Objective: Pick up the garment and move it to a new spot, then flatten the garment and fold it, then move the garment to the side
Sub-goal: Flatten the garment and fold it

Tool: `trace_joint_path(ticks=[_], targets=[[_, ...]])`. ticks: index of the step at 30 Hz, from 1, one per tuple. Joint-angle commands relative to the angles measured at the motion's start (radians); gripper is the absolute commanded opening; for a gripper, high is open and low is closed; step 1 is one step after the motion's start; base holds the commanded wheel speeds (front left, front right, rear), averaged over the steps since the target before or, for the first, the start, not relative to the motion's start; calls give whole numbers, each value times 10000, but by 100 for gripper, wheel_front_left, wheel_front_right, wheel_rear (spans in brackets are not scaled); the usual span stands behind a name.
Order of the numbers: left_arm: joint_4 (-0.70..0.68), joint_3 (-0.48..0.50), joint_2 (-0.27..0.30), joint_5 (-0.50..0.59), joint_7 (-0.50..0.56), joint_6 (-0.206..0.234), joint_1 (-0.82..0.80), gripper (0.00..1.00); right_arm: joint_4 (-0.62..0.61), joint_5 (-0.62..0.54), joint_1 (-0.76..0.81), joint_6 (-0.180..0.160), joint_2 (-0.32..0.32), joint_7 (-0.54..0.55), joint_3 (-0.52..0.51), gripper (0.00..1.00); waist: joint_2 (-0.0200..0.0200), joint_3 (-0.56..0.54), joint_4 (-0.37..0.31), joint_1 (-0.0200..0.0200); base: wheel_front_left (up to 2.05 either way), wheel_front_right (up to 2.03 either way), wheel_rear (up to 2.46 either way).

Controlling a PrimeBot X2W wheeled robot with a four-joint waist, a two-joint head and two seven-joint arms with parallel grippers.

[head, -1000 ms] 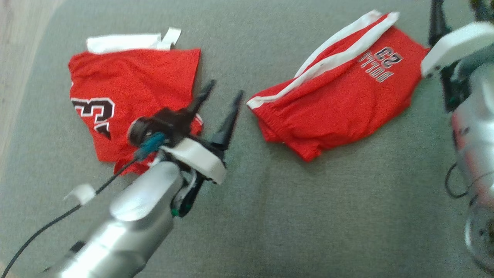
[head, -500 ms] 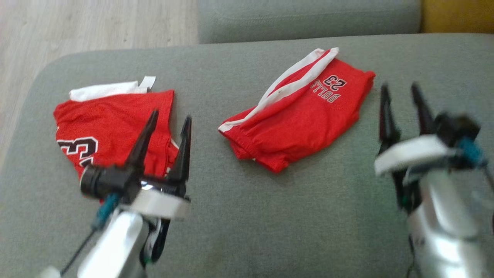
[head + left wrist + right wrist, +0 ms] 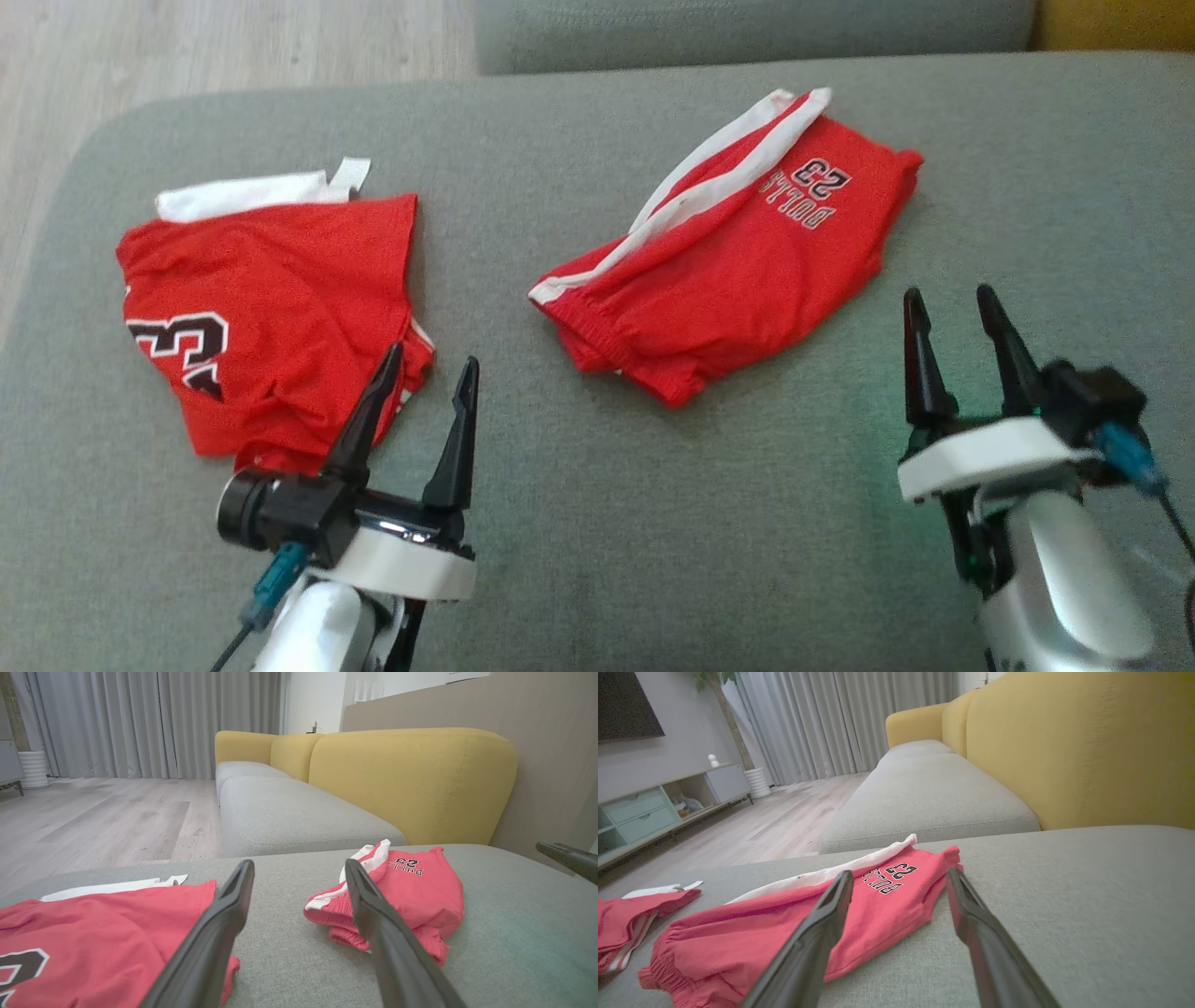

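Now: both my claws are empty, jaws spread wide. Left gripper (image 3: 434,355) hovers by the jersey (image 3: 271,308), right gripper (image 3: 948,292) near the shorts (image 3: 728,252), touching neither. The shorts lie rumpled mid-cushion on the grey sofa (image 3: 653,523). Judgement: pick-up pending; next, pinch their near hem. Reach looks unobstructed.

Jersey (image 3: 271,280), shorts (image 3: 738,271) on grey sofa (image 3: 653,523)

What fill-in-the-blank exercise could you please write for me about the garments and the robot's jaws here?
The jersey and the shorts are both ____ in colour.
The number printed on the shorts is ____.
The jaws of the left gripper and the right gripper stand ____.
Missing words: red, 23, open.
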Motion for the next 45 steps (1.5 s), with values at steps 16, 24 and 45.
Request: trace_joint_path(ticks=[16,24,45], targets=[[120,829,-812,597,-82,-1052,-1473,100,2461,-2074,-5156,-9,-968,3184,-2411,100,-1,2176,1543,-1,0,0,0],[330,841,-1010,858,-82,-1202,-1684,100,4634,-3807,-6147,-9,-1491,3631,-3682,100,-1,2549,2049,-1,0,0,0],[418,1486,-1092,1259,-82,-1312,-1340,100,7053,-3093,-6340,-9,-1072,1184,-3826,0,-1,1447,905,-1,0,0,0]])
